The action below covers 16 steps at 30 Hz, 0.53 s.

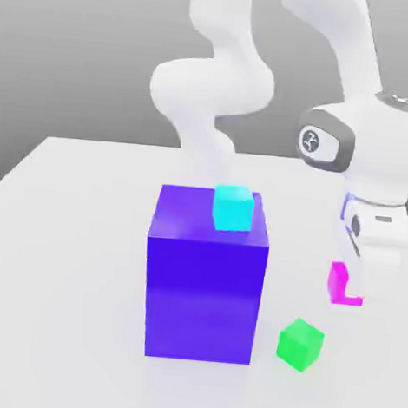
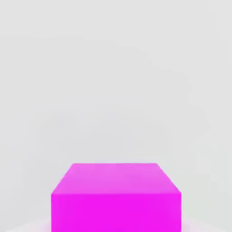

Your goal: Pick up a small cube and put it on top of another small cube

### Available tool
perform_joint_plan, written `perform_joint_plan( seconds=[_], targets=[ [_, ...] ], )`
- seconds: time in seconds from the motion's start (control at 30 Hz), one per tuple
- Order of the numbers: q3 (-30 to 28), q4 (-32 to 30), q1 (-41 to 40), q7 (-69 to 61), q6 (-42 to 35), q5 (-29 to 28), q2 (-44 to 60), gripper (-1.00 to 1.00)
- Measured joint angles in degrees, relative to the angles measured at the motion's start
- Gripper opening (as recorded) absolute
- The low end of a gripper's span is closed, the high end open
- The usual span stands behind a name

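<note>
Grey backdrop (image 1: 81, 57), pale worktop (image 1: 62, 273).
Pincer (image 1: 363, 289) clenched on the magenta cube (image 1: 336, 284), partly hiding it in the exterior view.

The arm (image 1: 213, 82) is glossy white, with smooth, rounded segments. Above the gripper (image 1: 371, 276), a dark grey ring frames a white disc (image 1: 318, 144) bearing a small black emblem; the pale hand housing (image 1: 376, 224) has small dark oval markings.

The magenta cube (image 1: 336, 284) is small, plain and bright (a vivid pink, really); it sits flat and upright toward the exterior view's right, partly hidden, a side face paler in the hand view.
</note>
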Motion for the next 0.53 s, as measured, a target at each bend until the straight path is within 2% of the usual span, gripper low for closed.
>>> perform_joint_plan(
  seconds=[0.2, 0.4, 0.43, 0.53],
  targets=[
    [-3.28, 0.45, -3.66, -4.12, -2.51, 3.04, -1.84, -1.00],
    [-4.09, 1.07, -3.99, -3.16, 6.47, 1.28, 7.82, -1.00],
    [-4.48, 1.13, -3.77, -2.66, 8.12, 0.61, 9.55, 1.00],
    [-4.48, 1.13, -3.77, -2.66, 8.11, 0.61, 9.55, 1.00]
  ],
)
